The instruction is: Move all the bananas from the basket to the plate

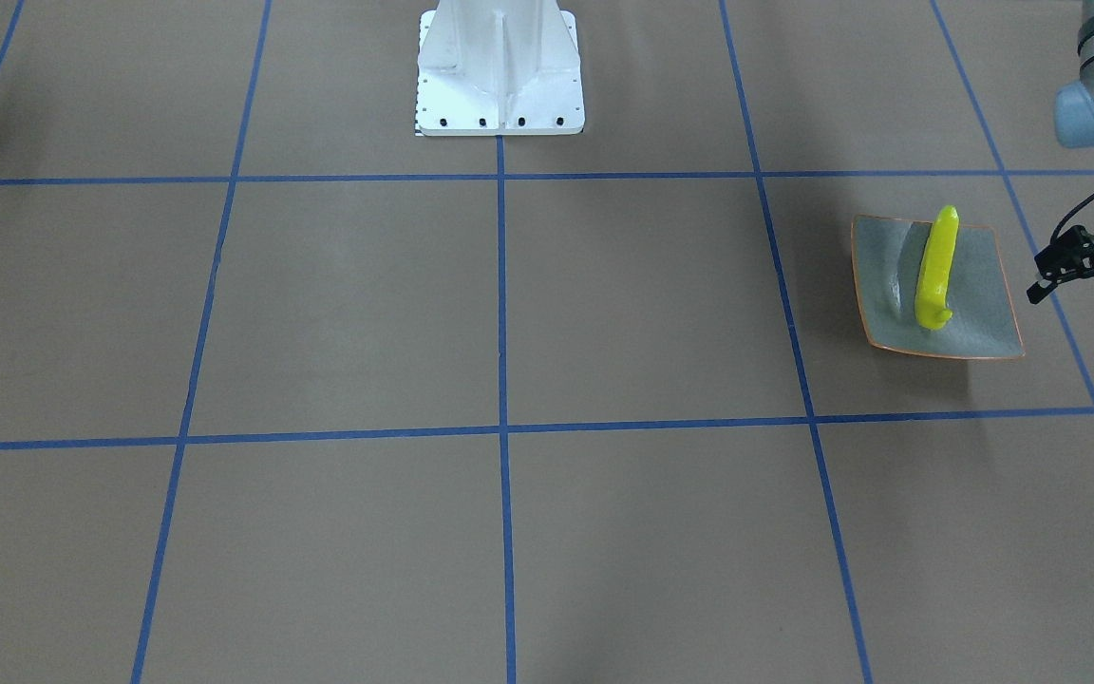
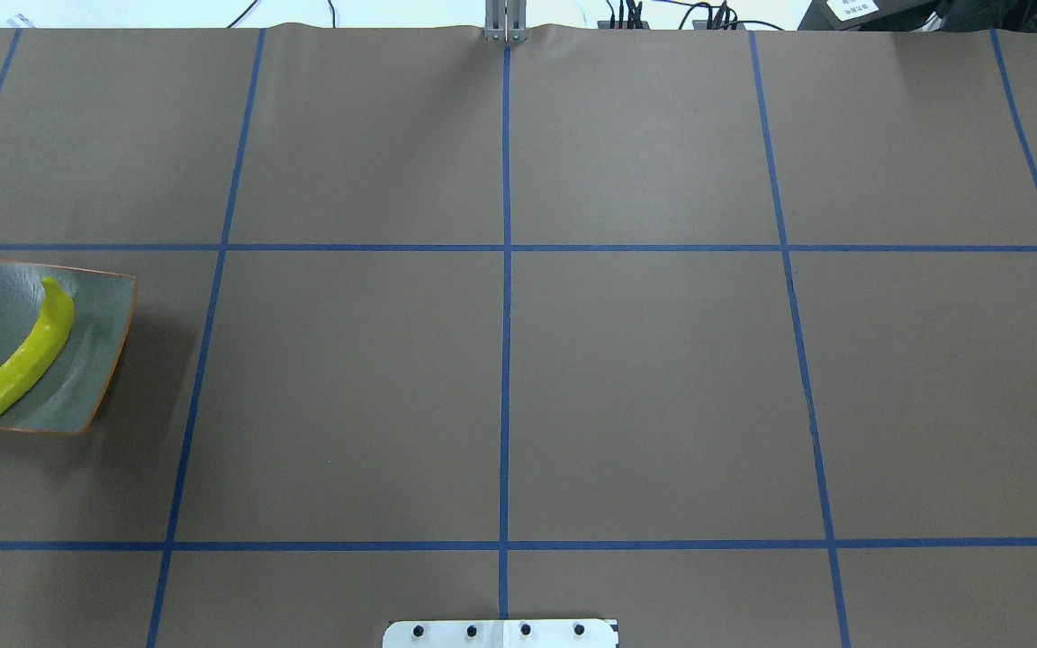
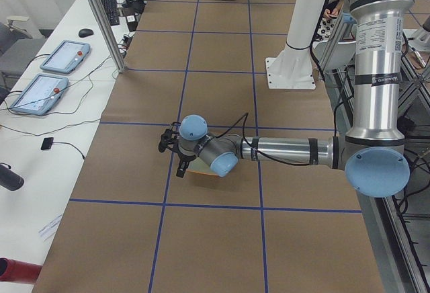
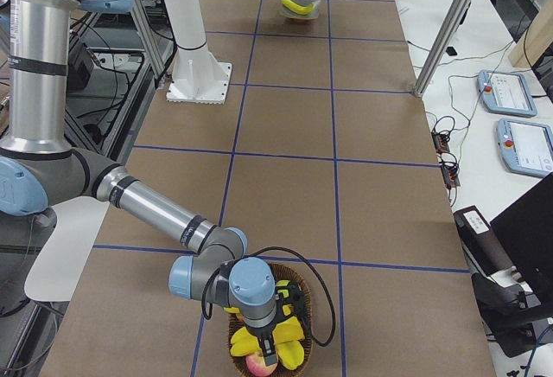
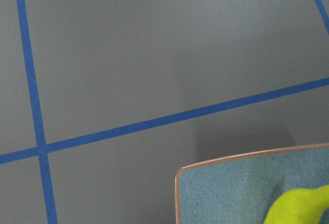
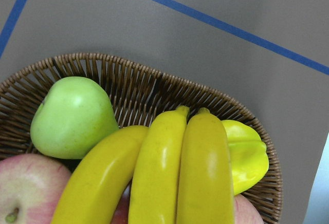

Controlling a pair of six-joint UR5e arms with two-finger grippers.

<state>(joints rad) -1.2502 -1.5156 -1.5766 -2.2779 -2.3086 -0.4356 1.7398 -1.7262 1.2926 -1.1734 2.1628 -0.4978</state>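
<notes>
While you look across the brown paper-covered table (image 2: 644, 378), you see blue tape lines (image 2: 506, 360) cutting it into squares and the white robot base (image 1: 499, 71) at the middle of the robot-side edge. Along the opposite long edge runs a white side desk (image 3: 40, 138) with two tablets (image 3: 41, 93), a mouse and loose cables.

You have the plate (image 2: 100, 360) close to the table's left end. One banana (image 2: 19, 360) lies on it. Its long axis runs on a diagonal. The blunt end pokes over the rim at the plate's corner nearest the robot and the table's left end, and the thin hooked end points toward the middle of the plate's far edge.

At the table's right end sits the wicker basket (image 6: 154, 88). Three more bananas (image 6: 159, 178) lie side by side in it, parallel, tips toward the rim, next to a green apple (image 6: 72, 116), a red apple (image 6: 25, 188) and a ridged yellow fruit (image 6: 249, 157).

Your left gripper (image 1: 1076, 296) has its fingers spread wide with nothing between them. It is just beside the plate's edge that faces the table's left end, clear of the banana.

Your right gripper (image 4: 272, 347) hangs low over the basket, right above the bananas. Only the right-end camera shows it, so you cannot tell whether its wide-open fingers touch the fruit.
</notes>
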